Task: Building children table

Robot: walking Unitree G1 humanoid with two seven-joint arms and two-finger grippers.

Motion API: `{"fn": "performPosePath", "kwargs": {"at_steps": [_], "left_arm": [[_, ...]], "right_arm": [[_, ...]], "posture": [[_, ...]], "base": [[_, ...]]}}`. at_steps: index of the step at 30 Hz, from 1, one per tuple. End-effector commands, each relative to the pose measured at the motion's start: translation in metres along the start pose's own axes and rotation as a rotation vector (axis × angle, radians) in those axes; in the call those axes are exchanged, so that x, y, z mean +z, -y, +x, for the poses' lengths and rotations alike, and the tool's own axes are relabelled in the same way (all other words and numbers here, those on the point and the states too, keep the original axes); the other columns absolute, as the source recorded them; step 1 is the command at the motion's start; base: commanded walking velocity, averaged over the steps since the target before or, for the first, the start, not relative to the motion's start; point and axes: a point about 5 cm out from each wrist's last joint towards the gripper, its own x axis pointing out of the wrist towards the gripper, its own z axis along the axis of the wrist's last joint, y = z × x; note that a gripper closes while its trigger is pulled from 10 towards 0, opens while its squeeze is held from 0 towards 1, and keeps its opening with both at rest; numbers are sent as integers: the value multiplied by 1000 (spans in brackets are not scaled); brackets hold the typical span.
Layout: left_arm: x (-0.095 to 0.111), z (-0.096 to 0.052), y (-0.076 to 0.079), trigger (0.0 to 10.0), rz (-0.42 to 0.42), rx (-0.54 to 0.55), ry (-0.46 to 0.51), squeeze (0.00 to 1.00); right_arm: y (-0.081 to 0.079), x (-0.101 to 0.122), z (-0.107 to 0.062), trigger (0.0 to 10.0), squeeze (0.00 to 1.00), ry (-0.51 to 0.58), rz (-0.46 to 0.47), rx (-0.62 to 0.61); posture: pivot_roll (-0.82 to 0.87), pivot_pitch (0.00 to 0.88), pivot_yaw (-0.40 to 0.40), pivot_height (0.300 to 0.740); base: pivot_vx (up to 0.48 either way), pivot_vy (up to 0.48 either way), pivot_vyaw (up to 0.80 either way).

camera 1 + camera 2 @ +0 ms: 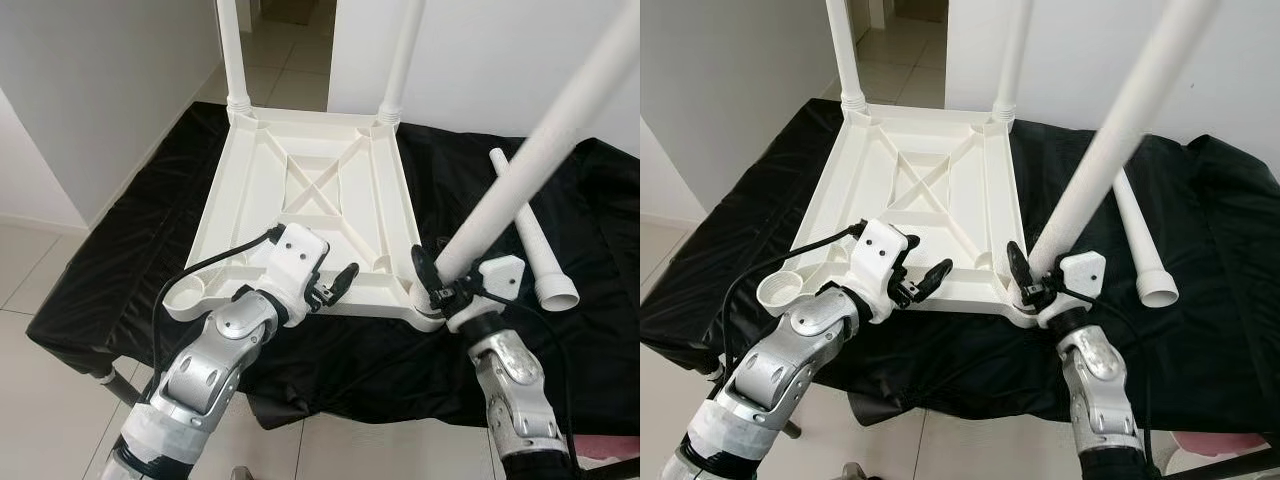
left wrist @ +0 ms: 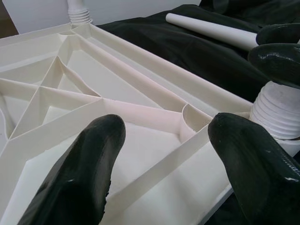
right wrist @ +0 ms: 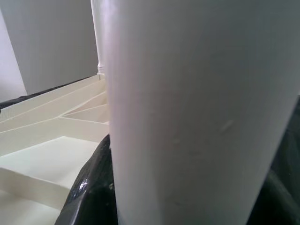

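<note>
Empty corner socket [image 1: 778, 290] at near left of upturned white tabletop [image 1: 330, 190] on black cloth [image 1: 90, 280], left gripper [image 1: 338, 283] fingers spread over its near edge, right gripper [image 1: 432, 283] pinching tilted table leg [image 1: 520, 165] at near right corner, loose leg [image 1: 530, 240] lying far right.

A low surface draped in a black cloth [image 1: 330, 360] carries everything, standing on a pale tiled floor [image 1: 30, 400]. On the cloth lies a white plastic tabletop [image 1: 320, 200], upside down with its ribbed underside facing up. To its right, 1 loose white leg [image 1: 535, 250] lies flat on the cloth, near the tabletop but apart from it.
</note>
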Motion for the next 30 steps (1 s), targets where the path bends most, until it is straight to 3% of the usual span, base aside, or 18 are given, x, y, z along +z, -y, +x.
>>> {"fn": "performPosePath", "kwargs": {"at_steps": [1, 14, 24, 30], "left_arm": [[-1, 1, -1, 10000, 7, -5, 1, 0], [1, -1, -1, 10000, 10, 3, 5, 0], [2, -1, -2, 10000, 14, 9, 9, 0], [2, 0, -2, 10000, 11, 9, 10, 0]], "right_arm": [[5, -25, -14, 10000, 0, -128, 51, -43], [4, -23, -18, 10000, 0, -133, -25, 37], [-5, -27, -20, 10000, 0, -170, -218, 193], [-3, -28, -20, 10000, 0, -177, -243, 210]], "posture": [[-19, 78, -5, 740], [-9, 79, -7, 740], [-4, 73, -5, 740], [-8, 76, -8, 740]], "base": [[0, 0, 0], [0, 0, 0], [0, 0, 0], [0, 0, 0]]}}
